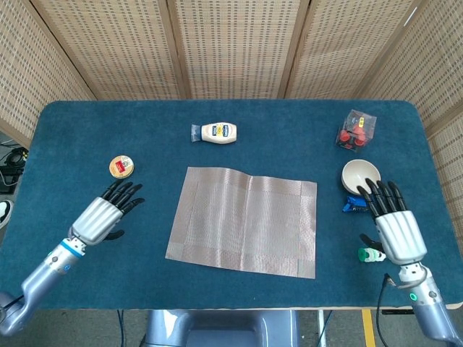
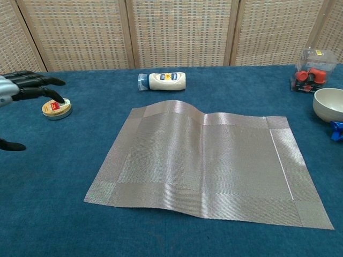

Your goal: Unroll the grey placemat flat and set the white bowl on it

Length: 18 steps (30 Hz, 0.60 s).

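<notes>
Risk lay ahead: my open right hand [image 1: 395,224] could tip the white ceramic bowl [image 1: 360,176] before reaching the unrolled grey woven placemat [image 1: 243,220]; left hand [image 1: 105,214] open too.

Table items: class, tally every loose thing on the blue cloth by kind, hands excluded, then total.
Placemats: 1
Bowls: 1
Squeeze bottles: 1
Round tins: 1
Clear boxes of red pieces: 1
Blue clips: 1
Small green-and-white items: 1
Total: 7

The placemat [image 1: 244,221] lies mid-table, the bowl [image 1: 361,177] to its right, the bottle [image 1: 217,133] behind it.
</notes>
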Motion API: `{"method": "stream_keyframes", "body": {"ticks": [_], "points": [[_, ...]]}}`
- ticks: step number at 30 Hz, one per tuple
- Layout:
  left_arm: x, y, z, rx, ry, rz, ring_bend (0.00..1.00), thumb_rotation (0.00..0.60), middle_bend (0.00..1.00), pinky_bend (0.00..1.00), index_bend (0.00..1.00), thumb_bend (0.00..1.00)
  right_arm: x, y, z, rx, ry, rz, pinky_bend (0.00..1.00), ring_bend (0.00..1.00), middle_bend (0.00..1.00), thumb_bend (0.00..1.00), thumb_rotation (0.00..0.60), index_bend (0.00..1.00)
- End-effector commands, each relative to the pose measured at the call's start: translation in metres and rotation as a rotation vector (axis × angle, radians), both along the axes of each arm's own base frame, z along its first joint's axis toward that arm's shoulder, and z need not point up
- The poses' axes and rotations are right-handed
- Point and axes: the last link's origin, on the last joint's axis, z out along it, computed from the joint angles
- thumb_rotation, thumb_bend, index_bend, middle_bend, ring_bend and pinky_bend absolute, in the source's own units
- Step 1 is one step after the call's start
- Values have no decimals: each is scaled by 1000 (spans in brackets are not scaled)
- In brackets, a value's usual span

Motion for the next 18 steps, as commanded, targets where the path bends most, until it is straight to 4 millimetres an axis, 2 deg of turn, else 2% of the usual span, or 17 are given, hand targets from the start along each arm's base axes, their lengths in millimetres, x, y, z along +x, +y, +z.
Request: {"method": "stream_keyframes", "body": {"ticks": [1, 9, 18], "points": [[15, 17, -31, -63, 35, -63, 0, 600, 0, 0, 209, 0, -14, 22, 2, -19, -94, -70, 0, 0, 0, 0, 600, 0], [32, 39, -69, -91, 100, -107, 0, 600, 0, 0, 223, 0, -30, 32, -5, -6, -105, -125, 0, 0, 0, 0, 600, 0], [42, 41, -92, -128, 115, -124, 0, 600, 0, 0, 223, 0, -28, 32, 0, -21, -111, -112, 0, 0, 0, 0, 600, 0]]}}
